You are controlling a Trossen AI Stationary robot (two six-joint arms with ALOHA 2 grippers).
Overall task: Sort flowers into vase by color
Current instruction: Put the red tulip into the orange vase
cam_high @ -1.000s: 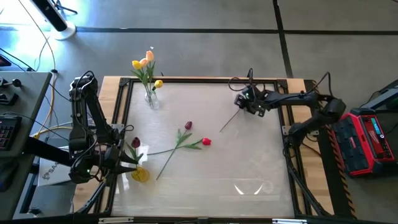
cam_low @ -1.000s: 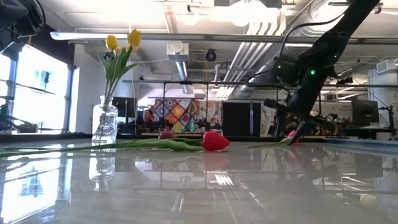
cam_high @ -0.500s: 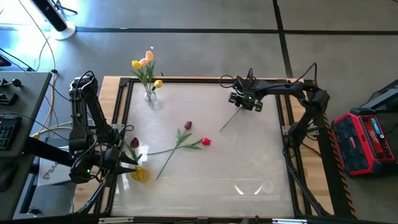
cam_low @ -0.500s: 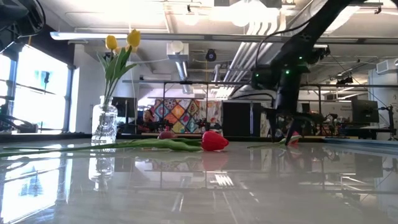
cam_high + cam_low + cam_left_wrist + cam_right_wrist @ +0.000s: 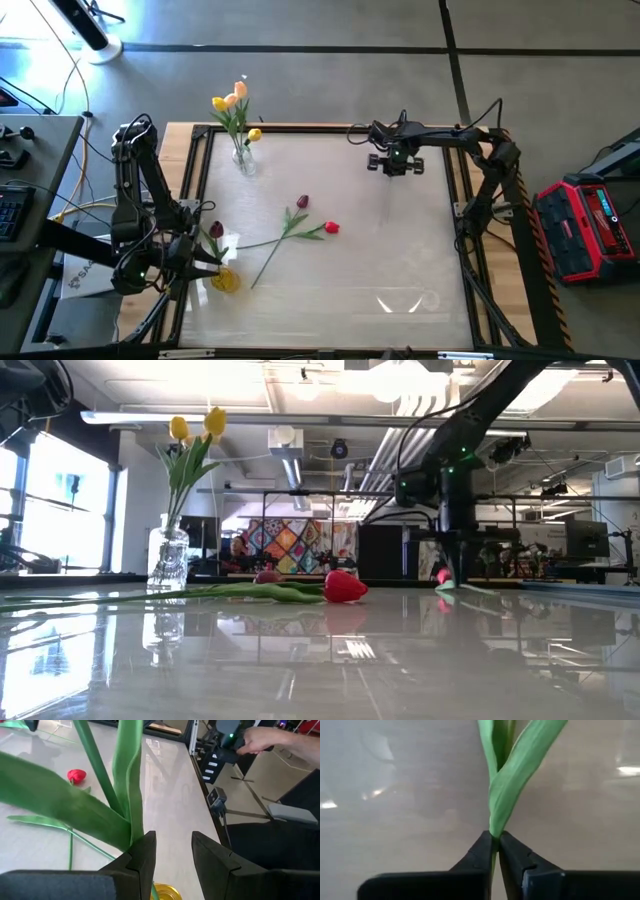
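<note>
At the near left corner of the surface (image 5: pixel 400 270) the left hand (image 5: pixel 190 255) waits raised, its fingers a little apart with the green stem and leaves of a dark maroon tulip (image 5: pixel 217 230) rising beside them; whether it truly grips that stem I cannot tell. Just beside it sits a small yellow vase (image 5: pixel 226 281). Toward the middle lie a red tulip (image 5: pixel 331 228) and a maroon tulip (image 5: pixel 303 202), their long stems running down-left toward the near left, heads pointing right and far. At the far right, the right hand (image 5: pixel 395 163) hangs above the surface, fingers pinched narrow on the stem of a tulip (image 5: pixel 512 765), which lies about level with its pinkish head (image 5: pixel 443 574) just over the glossy top. The glass vase (image 5: pixel 243 160) with yellow and peach tulips (image 5: pixel 229 100) stands at the far left, well apart from this hand, so the carry likely runs leftward along the far edge. That path looks open; the head could drag.
</note>
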